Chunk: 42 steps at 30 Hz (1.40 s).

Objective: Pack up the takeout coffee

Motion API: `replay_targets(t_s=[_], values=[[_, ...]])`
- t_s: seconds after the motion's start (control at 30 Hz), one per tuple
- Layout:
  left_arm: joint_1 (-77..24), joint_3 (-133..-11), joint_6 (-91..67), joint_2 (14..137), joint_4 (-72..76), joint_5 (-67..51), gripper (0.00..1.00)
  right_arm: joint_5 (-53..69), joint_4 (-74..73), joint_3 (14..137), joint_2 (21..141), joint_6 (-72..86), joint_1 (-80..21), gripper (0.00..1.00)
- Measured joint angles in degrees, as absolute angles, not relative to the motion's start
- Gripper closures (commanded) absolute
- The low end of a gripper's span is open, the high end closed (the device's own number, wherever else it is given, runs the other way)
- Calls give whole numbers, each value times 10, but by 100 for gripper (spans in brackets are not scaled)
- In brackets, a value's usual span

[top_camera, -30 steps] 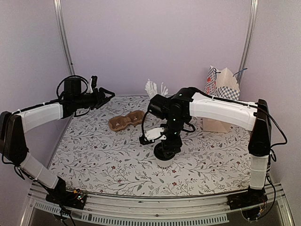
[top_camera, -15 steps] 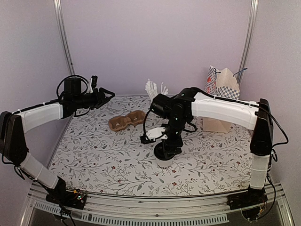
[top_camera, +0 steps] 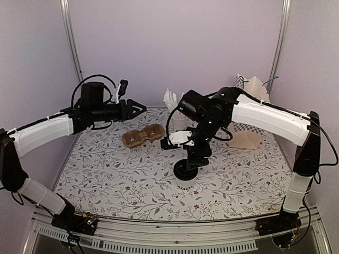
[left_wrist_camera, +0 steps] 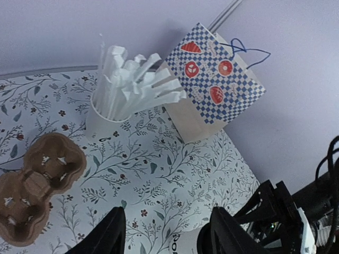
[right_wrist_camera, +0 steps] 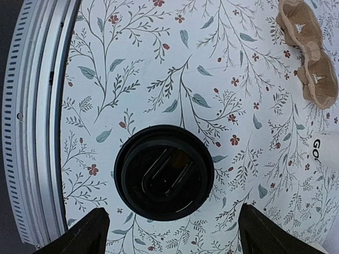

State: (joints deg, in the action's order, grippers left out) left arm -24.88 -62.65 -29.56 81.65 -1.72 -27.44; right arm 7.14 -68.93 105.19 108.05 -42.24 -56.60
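The takeout coffee [top_camera: 185, 173], a white paper cup with a black lid [right_wrist_camera: 164, 172], stands upright on the floral tablecloth in the middle of the table. My right gripper [top_camera: 192, 160] hangs straight above it, open, and its fingertips [right_wrist_camera: 87, 233] sit wider than the lid without touching it. My left gripper [top_camera: 139, 107] is open and empty in the air at the back left, pointing toward the centre. In the left wrist view the cup's lettered side [left_wrist_camera: 186, 244] shows low between the left gripper's fingers [left_wrist_camera: 106, 235], far below them.
A brown pulp cup carrier [top_camera: 143, 136] lies left of centre. A white cup of white straws [top_camera: 176, 106] stands at the back. A checkered paper bag [top_camera: 249, 108] stands at the back right. The table's metal front rail [right_wrist_camera: 32, 127] runs close to the coffee.
My right gripper has opened wider and risen off the coffee cup, which stays on the table. My left arm has swung to the right, toward the centre.
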Motion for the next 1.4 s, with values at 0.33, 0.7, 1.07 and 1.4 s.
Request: replay_targets(t_s=[0.33, 0.7, 1.07, 1.4], values=[[-409, -488, -345, 775, 18, -220, 40, 222, -473, 790, 878, -339, -400, 20], [-481, -474, -405, 865, 95, -217, 43, 379, -262, 566, 827, -151, -312, 43], [-512, -528, -418, 944, 103, -217, 45, 541, -187, 551, 878, -83, -285, 46], [-513, -536, -423, 979, 107, -220, 52, 618, -218, 581, 1002, -70, -288, 45]])
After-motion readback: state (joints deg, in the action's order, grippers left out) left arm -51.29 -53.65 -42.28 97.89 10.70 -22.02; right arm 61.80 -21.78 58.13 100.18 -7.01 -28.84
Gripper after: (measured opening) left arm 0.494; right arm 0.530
